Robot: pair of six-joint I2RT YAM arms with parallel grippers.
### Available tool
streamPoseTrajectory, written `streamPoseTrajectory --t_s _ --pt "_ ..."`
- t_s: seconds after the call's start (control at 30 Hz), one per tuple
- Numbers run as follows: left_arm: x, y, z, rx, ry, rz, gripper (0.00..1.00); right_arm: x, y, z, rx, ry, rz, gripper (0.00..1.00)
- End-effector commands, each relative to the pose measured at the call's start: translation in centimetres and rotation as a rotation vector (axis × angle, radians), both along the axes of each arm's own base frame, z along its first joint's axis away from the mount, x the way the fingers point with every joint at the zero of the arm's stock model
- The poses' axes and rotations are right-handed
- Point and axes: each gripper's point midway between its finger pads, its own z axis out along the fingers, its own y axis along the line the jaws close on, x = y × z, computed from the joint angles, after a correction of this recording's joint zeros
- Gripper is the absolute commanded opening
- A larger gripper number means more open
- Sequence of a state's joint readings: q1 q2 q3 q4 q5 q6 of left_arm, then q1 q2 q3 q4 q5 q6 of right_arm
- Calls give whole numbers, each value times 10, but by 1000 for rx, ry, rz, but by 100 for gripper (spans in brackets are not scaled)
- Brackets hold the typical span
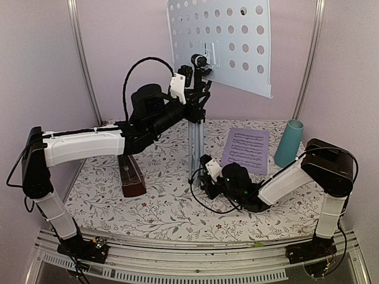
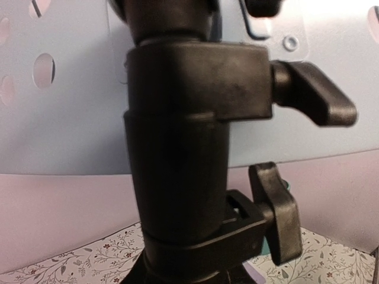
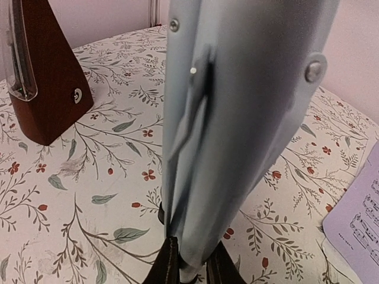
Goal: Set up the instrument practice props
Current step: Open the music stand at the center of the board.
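Music stand [image 1: 222, 41]: upright at mid-table, a little back from centre.
Desk [image 1: 237, 26]: pale-blue sheet punched with rows of round holes, high against the back wall, tilted, lower edge sloping down to the right.
Collar [image 2: 177, 148]: matte black, just under the desk; two black wing knobs [image 2: 314, 97] stick out to its right.
Tripod legs [image 3: 237, 118]: silver, riveted, folded together into one bundle, feet a little above the cloth.
Left gripper [image 1: 196, 94]: closed on the black collar.
Right gripper [image 1: 204, 171]: low at the foot of the legs, dark fingertips [image 3: 170, 263] closed on the lower end of one leg.
Sheet-music page [image 1: 247, 149]: white-lilac, printed staves, flat on the cloth right of the stand, apart from it.
Metronome [image 1: 131, 177]: dark red-brown pyramid with a clear front cover, standing left of the stand under the left arm.
Teal cup [image 1: 288, 143]: upright, just right of the page.
Tablecloth [image 1: 166, 207]: white, with grey-green sprigs and small red flowers.
Walls [image 1: 118, 35]: plain pale lilac, with silver frame posts [image 1: 80, 53] at the corners.
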State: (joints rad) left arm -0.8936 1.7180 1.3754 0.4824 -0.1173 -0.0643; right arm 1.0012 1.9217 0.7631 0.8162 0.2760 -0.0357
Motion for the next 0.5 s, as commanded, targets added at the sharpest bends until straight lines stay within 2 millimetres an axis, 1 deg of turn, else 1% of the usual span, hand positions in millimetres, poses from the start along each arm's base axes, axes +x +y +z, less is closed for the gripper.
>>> streamPoseTrajectory --t_s 0.0,0.1,0.23,0.47 --pt "4 -2 -1 44 -37 3 0 -5 -13 4 -45 39 -22 0" --pt "5 -3 -10 76 -43 7 0 -12 -22 -4 -69 75 -24 0" --pt "5 -5 -18 107 -48 6 0 -22 -33 -12 -62 140 -35 0" --pt "9 -10 -34 157 -37 5 0 -43 -56 -30 -110 233 -65 0"
